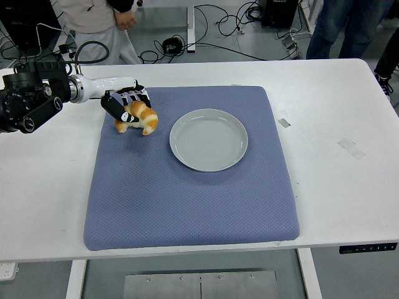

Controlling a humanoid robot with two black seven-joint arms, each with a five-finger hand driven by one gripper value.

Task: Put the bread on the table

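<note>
I see only the plate (209, 139) and the bread I hold in the way; all around them the mat (187, 199) lies bare.

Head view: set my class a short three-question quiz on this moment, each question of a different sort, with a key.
1. True or false: the bread lies in the plate.
2. Which hand grasps the bread: A) left hand B) right hand?
3. Fill in: the plate sits on the blue ____.

Key: 1 false, the plate holds nothing; 2 A; 3 mat.
</note>
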